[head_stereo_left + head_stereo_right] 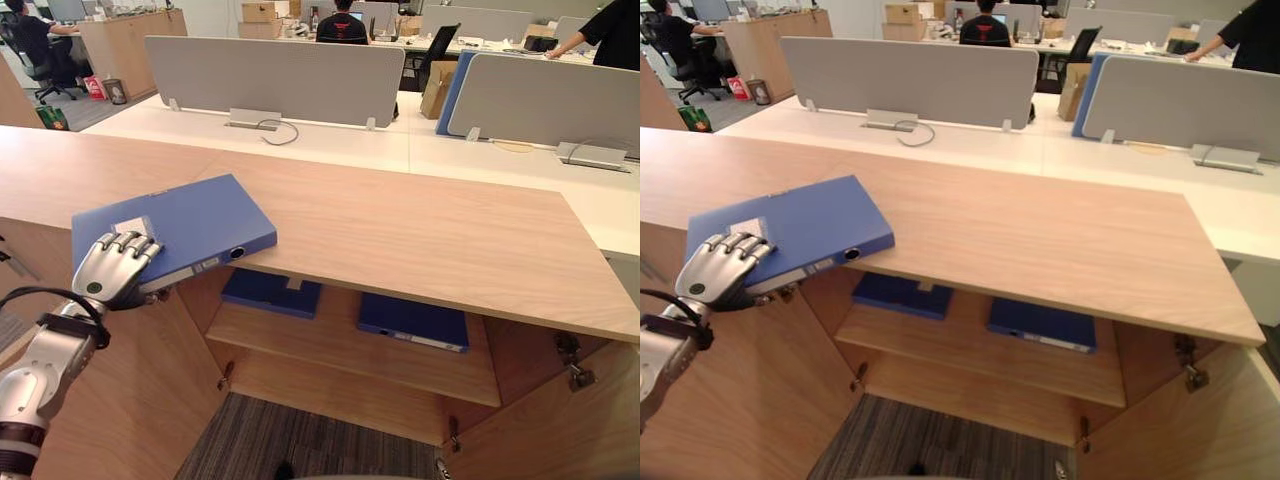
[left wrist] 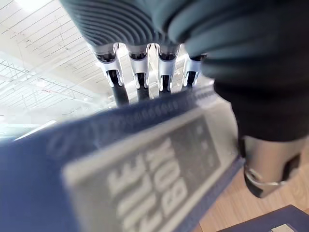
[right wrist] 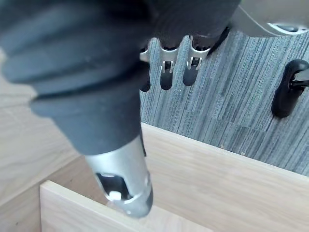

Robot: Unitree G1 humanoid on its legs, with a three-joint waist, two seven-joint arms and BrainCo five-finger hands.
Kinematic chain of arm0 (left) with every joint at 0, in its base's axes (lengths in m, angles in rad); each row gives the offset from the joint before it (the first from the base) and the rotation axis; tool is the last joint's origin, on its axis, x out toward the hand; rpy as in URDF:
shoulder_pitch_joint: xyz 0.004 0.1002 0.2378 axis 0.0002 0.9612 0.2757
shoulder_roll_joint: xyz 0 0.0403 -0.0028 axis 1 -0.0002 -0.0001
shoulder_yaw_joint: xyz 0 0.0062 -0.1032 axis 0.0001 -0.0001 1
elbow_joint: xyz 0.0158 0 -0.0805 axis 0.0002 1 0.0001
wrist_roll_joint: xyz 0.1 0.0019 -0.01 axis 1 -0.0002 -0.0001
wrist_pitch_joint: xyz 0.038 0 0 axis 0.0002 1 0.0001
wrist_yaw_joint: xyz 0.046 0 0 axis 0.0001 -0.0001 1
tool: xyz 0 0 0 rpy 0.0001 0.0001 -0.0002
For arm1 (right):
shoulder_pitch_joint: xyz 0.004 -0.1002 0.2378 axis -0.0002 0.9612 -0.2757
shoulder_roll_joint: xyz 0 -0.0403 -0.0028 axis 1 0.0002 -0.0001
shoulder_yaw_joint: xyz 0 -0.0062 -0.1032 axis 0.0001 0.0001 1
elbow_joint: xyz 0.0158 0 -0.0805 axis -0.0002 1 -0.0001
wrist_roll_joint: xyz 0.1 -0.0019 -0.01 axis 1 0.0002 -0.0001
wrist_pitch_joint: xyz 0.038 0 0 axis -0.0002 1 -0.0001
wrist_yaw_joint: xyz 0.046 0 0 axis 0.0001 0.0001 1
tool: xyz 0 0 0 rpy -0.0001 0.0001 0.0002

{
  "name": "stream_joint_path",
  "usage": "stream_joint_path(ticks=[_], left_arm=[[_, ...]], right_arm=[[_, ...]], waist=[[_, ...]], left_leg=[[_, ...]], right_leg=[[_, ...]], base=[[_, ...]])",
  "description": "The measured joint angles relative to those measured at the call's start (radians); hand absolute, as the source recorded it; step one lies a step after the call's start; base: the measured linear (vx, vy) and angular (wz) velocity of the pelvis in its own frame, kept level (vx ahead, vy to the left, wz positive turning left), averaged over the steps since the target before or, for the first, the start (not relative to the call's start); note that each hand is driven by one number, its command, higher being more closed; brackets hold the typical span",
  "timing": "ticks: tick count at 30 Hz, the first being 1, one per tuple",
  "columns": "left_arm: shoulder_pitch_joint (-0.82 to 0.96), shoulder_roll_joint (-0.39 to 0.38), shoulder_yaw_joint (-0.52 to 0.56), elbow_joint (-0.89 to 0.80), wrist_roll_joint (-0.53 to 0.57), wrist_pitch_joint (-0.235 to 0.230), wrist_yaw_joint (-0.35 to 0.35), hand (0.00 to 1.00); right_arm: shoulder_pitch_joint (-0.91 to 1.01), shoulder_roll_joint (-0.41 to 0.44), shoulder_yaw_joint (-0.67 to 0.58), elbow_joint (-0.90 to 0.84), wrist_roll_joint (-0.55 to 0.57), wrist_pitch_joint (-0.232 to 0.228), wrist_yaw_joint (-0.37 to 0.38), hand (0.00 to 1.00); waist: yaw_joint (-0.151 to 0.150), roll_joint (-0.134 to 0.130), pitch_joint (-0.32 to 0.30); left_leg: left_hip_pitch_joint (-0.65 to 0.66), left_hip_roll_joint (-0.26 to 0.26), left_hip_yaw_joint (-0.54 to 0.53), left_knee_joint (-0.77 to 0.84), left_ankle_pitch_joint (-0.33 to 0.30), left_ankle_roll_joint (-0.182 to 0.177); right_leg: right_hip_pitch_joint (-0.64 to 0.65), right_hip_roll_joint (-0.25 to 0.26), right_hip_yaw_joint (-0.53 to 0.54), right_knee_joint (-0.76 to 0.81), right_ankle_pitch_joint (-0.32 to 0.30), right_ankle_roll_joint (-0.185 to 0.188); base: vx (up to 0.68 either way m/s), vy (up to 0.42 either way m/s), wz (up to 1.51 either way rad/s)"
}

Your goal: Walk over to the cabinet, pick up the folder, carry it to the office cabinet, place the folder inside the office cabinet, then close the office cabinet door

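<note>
A blue folder (image 1: pixel 190 225) lies on the wooden top (image 1: pixel 420 230) of the office cabinet, its near corner jutting over the front edge. My left hand (image 1: pixel 115 265) grips the folder's near left end, with its fingers (image 2: pixel 140 79) over the flat top face and the thumb underneath. Below the top the cabinet stands open, showing a shelf (image 1: pixel 350 350). My right hand (image 3: pixel 125 183) hangs over grey carpet beside a wooden panel, with its fingers relaxed and nothing in them.
Two more blue folders (image 1: pixel 270 292) (image 1: pixel 413 322) lie flat on the shelf. The cabinet doors stand swung out at lower left (image 1: pixel 130 400) and lower right (image 1: pixel 560 430). Behind the cabinet are white desks with grey dividers (image 1: pixel 275 75), where people sit and stand.
</note>
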Motion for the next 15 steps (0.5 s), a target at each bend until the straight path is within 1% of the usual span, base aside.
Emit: stream_joint_path(ticks=[5,6,13,15], left_arm=[[-0.052,0.013,-0.017,0.036,0.002,0.000,-0.007,1.00],[-0.062,0.018,-0.020,0.036,0.003,-0.001,-0.008,1.00],[-0.090,0.025,-0.022,0.039,0.004,0.008,-0.017,1.00],[-0.107,0.023,-0.022,0.046,0.004,0.015,-0.017,1.00]], right_arm=[[0.002,0.002,0.001,-0.022,0.000,0.006,0.001,0.00],[0.005,0.002,0.001,-0.038,0.000,0.006,0.002,0.00],[0.010,0.002,0.001,-0.075,0.000,0.008,0.008,0.00],[0.006,0.002,0.001,-0.076,0.000,0.008,0.011,0.00]], waist=[[-0.007,0.003,0.001],[-0.010,0.004,0.001],[-0.016,0.001,0.006],[-0.016,-0.002,0.016]], left_leg=[[0.043,0.000,-0.001,-0.001,-0.007,0.001],[0.044,0.002,-0.002,-0.001,-0.013,0.008],[0.047,0.003,0.003,-0.001,-0.021,0.005],[0.051,-0.001,0.003,-0.001,-0.023,-0.001]], right_leg=[[0.035,-0.002,-0.001,-0.009,-0.003,-0.003],[0.035,-0.002,-0.001,-0.011,-0.007,-0.010],[0.039,0.000,-0.004,-0.025,-0.014,-0.012],[0.047,-0.002,-0.004,-0.027,-0.014,-0.011]], base=[[-0.01,-0.002,0.00],[-0.04,-0.004,-0.01],[0.00,-0.004,0.00],[0.05,-0.020,0.00]])
